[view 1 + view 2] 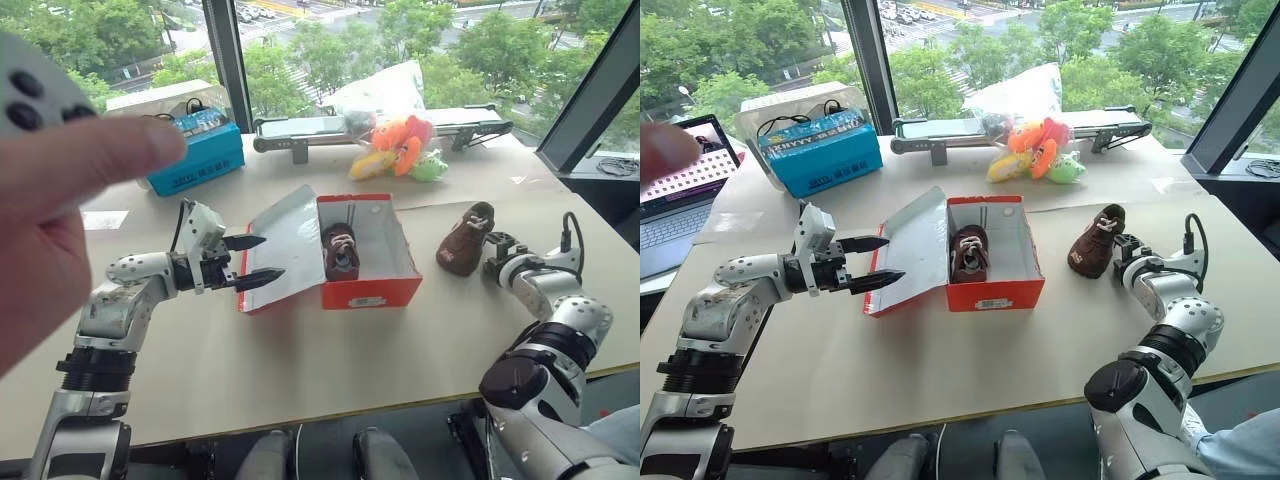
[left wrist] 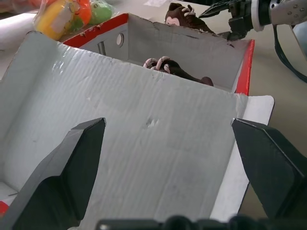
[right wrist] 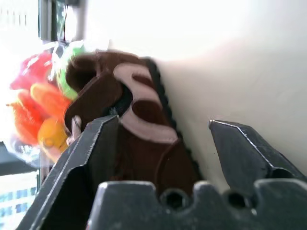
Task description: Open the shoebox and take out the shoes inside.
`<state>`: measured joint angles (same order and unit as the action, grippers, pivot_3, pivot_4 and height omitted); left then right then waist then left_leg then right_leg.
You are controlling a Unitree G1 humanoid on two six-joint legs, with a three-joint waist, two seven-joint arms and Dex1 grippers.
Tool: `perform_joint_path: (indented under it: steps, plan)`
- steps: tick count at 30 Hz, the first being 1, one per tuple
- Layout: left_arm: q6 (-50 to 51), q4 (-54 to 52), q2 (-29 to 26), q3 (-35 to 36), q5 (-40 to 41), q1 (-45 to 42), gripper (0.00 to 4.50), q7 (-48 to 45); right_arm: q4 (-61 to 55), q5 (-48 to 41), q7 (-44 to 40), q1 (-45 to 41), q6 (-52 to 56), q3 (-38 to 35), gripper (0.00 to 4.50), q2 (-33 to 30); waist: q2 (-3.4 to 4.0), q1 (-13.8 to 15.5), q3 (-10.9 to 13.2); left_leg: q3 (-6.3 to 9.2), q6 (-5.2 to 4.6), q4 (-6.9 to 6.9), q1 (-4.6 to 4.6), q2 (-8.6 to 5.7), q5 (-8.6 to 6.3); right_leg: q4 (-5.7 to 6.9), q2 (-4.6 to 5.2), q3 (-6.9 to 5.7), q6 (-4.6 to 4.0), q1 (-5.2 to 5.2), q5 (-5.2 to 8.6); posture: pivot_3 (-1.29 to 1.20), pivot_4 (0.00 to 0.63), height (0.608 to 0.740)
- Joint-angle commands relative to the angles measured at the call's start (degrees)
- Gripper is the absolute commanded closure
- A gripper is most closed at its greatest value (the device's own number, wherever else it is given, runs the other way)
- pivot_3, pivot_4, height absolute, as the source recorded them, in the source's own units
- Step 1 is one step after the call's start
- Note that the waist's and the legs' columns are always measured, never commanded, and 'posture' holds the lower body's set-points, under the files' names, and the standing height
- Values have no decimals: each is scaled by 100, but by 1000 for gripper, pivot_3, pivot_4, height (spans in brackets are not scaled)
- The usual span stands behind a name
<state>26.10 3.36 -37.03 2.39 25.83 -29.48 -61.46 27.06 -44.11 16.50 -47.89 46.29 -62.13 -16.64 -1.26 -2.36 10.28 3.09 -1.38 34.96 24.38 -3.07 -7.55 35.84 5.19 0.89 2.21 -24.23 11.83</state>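
Right gripper (image 1: 1124,250): jaws apart, brown shoe (image 1: 1095,240) on table (image 1: 940,350) at its 10 o'clock | left gripper (image 1: 875,262): jaws wide, empty, beside raised lid | red shoebox (image 1: 990,293) open, centre; second shoe (image 1: 968,252) inside | plush toys (image 1: 1035,148) at box's 12 o'clock.

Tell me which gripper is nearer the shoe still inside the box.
Left. The left gripper hovers at the open lid, just across it from the boxed shoe. The right gripper sits beyond the shoebox, beside the other shoe on the table.

office, laptop (image 1: 680,170), big windows (image 1: 960,40), table (image 1: 940,360)
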Motion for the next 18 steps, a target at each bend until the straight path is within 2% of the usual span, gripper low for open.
perform_joint_path:
  steps: [1, 4, 8, 9, 12, 14, 18]
  plan:
    - [-98, -97, -18, 53, 13, -115, 0, -16, -839, -259, 149, -62, -275, 250, 786, -81, 0, 1, 0, 1, 0, 0, 0, 0, 0, 0, 0, 0, 1, 0, 0, 0, 150, 740]
    - [-103, -95, -22, 54, 14, -121, 0, -22, -1674, -81, 193, 62, -195, 834, 786, -163, 1, 4, 1, 4, 0, 0, 0, 0, 0, 0, 0, 0, 1, -1, 0, 0, 150, 740]
    - [-108, -78, -33, 57, 8, -136, 0, -33, -3183, 161, -184, 385, 517, 2419, 786, -590, 12, -14, 7, 7, 0, -1, 1, 1, 0, 3, 2, 4, 1, -8, 1, 0, 150, 740]
    - [-105, -76, -34, 55, 6, -144, 0, -34, -3713, -18, -534, 460, 1040, 3089, 786, -888, 13, -27, 8, 7, 0, -3, 1, 1, 0, 3, 3, 6, 0, -10, 1, 0, 150, 740]
    - [-72, -88, -35, 37, 9, -160, 0, -41, -5083, -1170, -1318, 574, 2528, 4255, 786, -1455, 16, -39, 10, 6, -1, -4, -1, 10, 0, 5, 1, 10, -4, -14, 3, 0, 150, 740]
    - [-60, -89, -38, 30, 14, -162, 0, -52, -5327, -1573, -1480, 459, 2966, 4453, 786, -1590, 3, -25, 4, 7, -7, -5, -4, 31, -5, 5, -5, 7, -13, -12, 8, 0, 150, 740]
    - [-55, -75, -34, 13, 14, -173, 0, -65, -5299, -1660, -1589, 176, 3332, 4814, 786, -1674, -6, 75, 6, -6, -8, 2, 7, 61, -8, -5, -1, -21, -36, -6, 21, 0, 150, 740]
